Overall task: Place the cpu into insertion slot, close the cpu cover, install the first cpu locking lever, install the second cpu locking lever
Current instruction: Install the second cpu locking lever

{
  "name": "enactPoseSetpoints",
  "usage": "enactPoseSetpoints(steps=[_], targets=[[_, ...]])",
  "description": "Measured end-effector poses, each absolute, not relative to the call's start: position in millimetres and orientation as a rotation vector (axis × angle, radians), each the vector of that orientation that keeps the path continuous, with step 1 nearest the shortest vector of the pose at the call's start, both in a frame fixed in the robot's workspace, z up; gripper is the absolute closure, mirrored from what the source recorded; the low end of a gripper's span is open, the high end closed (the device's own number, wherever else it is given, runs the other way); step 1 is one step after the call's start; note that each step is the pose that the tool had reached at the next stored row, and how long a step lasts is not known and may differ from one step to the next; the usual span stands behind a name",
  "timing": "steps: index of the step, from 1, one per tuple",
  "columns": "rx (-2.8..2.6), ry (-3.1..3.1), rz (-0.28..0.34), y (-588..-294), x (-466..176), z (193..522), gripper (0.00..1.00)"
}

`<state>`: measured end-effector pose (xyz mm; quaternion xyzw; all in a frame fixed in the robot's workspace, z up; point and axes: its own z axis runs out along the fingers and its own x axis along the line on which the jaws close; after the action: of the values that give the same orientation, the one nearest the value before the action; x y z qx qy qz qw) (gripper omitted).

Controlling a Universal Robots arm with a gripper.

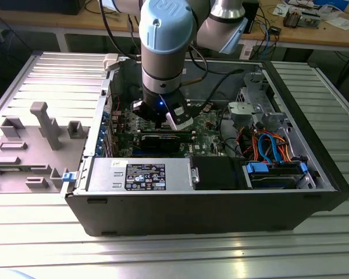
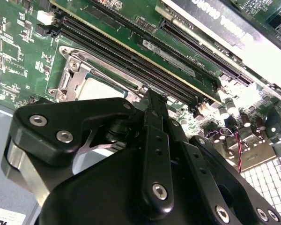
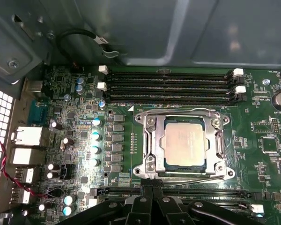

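We see the matte silver square cpu (image 3: 183,142) seated in the insertion slot (image 3: 145,123), shiny steel cpu cover (image 3: 221,143) down around it; black gripper (image 3: 152,187) fingers pressed together, empty, at the slot's edge.

Ribbed aluminium table (image 1: 180,256) fills foreground. Wooden workbench (image 1: 58,22) runs along the back, cluttered at the exterior view's right with papers (image 1: 314,11). Lighting even.

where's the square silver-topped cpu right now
In the first wrist view the square silver-topped cpu sits in the metal-rimmed insertion slot, between the long black memory slots and the black gripper.
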<state>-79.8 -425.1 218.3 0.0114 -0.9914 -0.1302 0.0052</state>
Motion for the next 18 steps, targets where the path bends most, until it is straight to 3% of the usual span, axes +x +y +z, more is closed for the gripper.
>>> enactPoseSetpoints(steps=[18], targets=[[0.023,-3.087,-0.477,-434.6,-79.9,211.8,0.89]])
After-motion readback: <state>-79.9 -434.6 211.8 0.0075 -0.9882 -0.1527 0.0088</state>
